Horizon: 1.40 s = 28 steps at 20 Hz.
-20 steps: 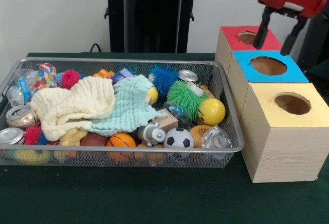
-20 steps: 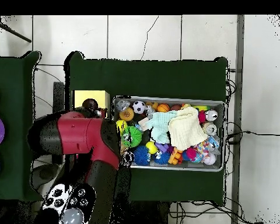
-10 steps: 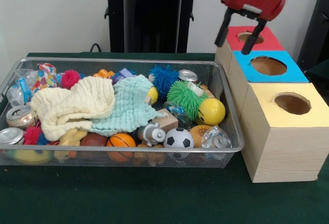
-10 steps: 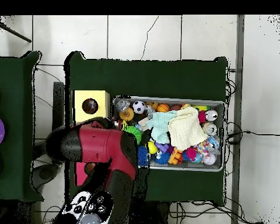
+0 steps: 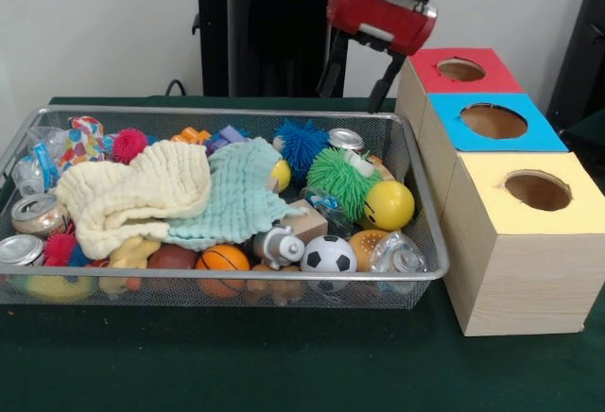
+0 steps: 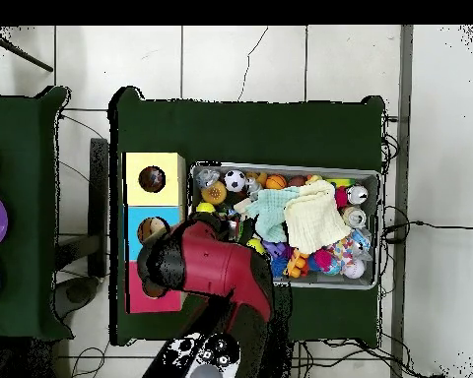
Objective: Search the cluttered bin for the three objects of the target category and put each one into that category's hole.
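I see the gripper (image 5: 357, 79) hanging empty, fingers apart, above the wire bin's (image 5: 416, 180) far right corner. Three boxes (image 5: 515, 242) stand right of it.

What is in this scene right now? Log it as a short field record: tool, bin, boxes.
tool: open and empty, hanging above the bin's far right corner, beside the red box
bin: wire mesh bin, full of clutter
cloths: cream cloth overlapping a mint cloth
balls: soccer ball, basketball, yellow smiley ball
boxes: red box, blue box, yellow box, in a row right of the bin, each with a round hole on top
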Each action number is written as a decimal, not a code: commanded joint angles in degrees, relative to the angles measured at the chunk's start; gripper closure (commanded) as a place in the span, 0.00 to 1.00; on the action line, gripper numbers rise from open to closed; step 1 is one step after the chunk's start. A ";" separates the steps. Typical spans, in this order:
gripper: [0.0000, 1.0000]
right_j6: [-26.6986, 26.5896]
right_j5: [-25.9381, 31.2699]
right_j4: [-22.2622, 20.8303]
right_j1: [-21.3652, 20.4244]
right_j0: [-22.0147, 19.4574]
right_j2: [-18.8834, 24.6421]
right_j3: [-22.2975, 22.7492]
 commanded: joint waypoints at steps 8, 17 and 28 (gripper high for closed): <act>0.00 9.23 -6.67 -2.63 1.02 -3.82 4.55 11.63; 0.00 7.19 -12.22 -5.07 -0.40 -10.24 8.89 16.48; 0.00 7.65 -17.69 -9.45 0.49 -16.06 10.98 18.89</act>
